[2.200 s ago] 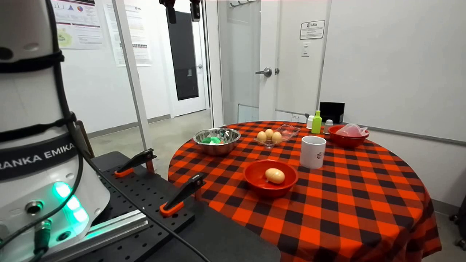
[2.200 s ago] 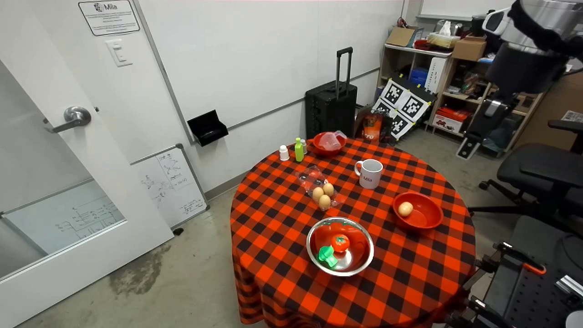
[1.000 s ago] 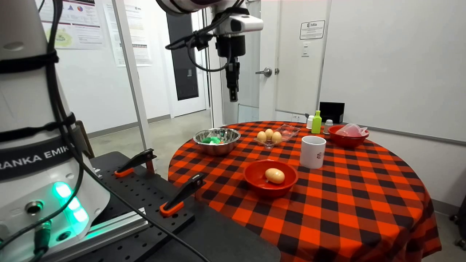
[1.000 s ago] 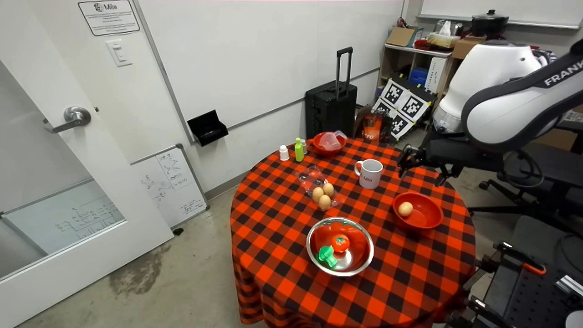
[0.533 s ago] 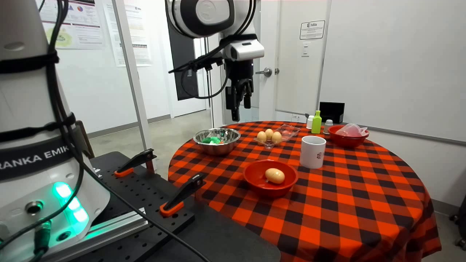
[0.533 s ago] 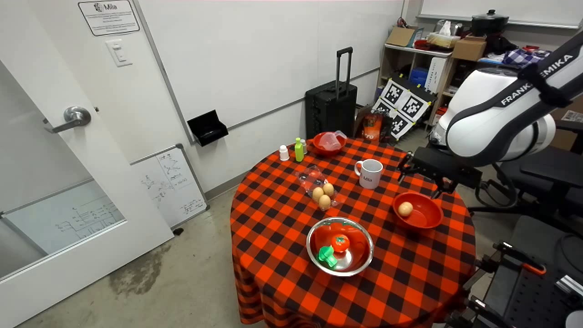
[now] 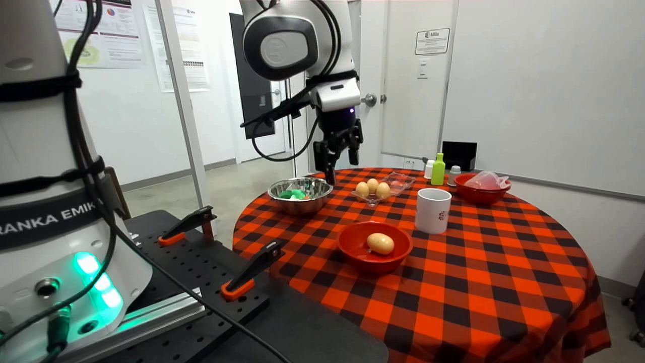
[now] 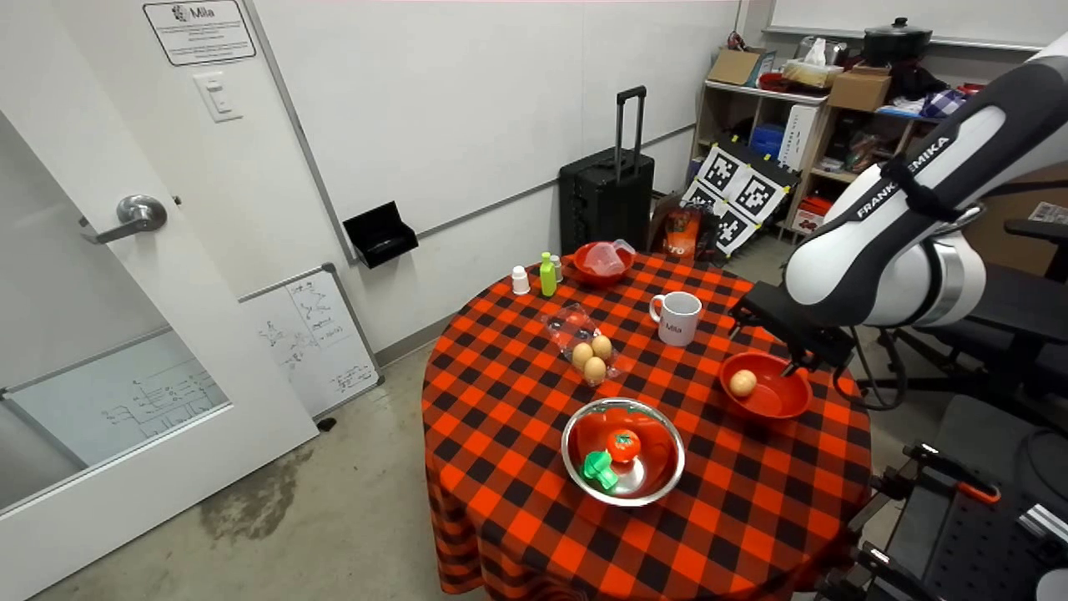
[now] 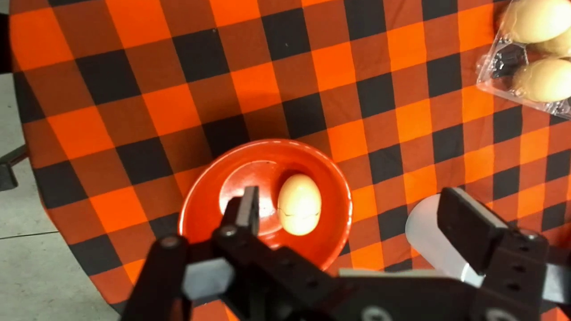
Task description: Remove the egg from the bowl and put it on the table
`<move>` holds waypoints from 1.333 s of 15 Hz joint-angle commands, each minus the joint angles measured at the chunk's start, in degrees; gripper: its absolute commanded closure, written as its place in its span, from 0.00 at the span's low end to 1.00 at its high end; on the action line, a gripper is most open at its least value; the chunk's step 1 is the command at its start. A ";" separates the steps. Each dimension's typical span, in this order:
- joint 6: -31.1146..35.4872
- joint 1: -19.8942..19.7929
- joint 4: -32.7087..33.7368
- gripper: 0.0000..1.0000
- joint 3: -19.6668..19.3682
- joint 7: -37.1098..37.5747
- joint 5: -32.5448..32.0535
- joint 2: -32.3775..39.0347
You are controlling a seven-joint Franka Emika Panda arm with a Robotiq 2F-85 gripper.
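A light brown egg (image 7: 380, 244) lies in a red bowl (image 7: 365, 264) on the round table (image 7: 496, 292) with a red-and-black checked cloth. In an exterior view the egg (image 8: 743, 383) rests at one side of the bowl (image 8: 776, 405). My gripper (image 7: 342, 171) is open and empty, above the table and apart from the egg. In the wrist view, my gripper (image 9: 350, 196) has one finger over the bowl (image 9: 333, 209), beside the egg (image 9: 299, 209). The other finger is over the mug, outside the bowl.
A white mug (image 7: 433, 210) stands close to the bowl. A clear carton with several eggs (image 7: 373, 189), a metal bowl (image 7: 302, 204) with a toy tomato (image 8: 623, 446) and a green piece (image 8: 599, 470), a green bottle (image 7: 438, 169) and another red bowl (image 7: 481, 194) stand around.
My arm has swung in over the table from above and come down toward the red bowl, with the gripper turning. The egg and bowl have not moved.
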 commanded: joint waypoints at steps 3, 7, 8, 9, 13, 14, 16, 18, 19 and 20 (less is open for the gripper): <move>7.65 -2.44 2.92 0.00 0.17 -3.84 -1.33 8.21; 8.86 -6.57 5.34 0.00 2.37 -6.54 -1.75 11.87; 9.11 -7.88 6.11 0.00 3.20 -7.31 -1.92 12.78; 9.33 -8.90 6.77 0.00 3.77 -7.90 -2.06 13.69; 9.66 -13.38 9.42 0.00 6.08 -10.18 -2.99 17.25; 9.86 -14.37 10.05 0.00 6.54 -10.70 -3.18 18.53; 10.21 -16.49 11.07 0.00 7.62 -11.47 -3.47 20.84; 10.79 -18.37 11.73 0.00 8.76 -11.86 -3.62 22.71; 11.39 -19.15 11.80 0.00 9.38 -12.06 -3.68 23.40; 11.94 -19.60 11.97 0.00 9.63 -12.16 -3.81 24.18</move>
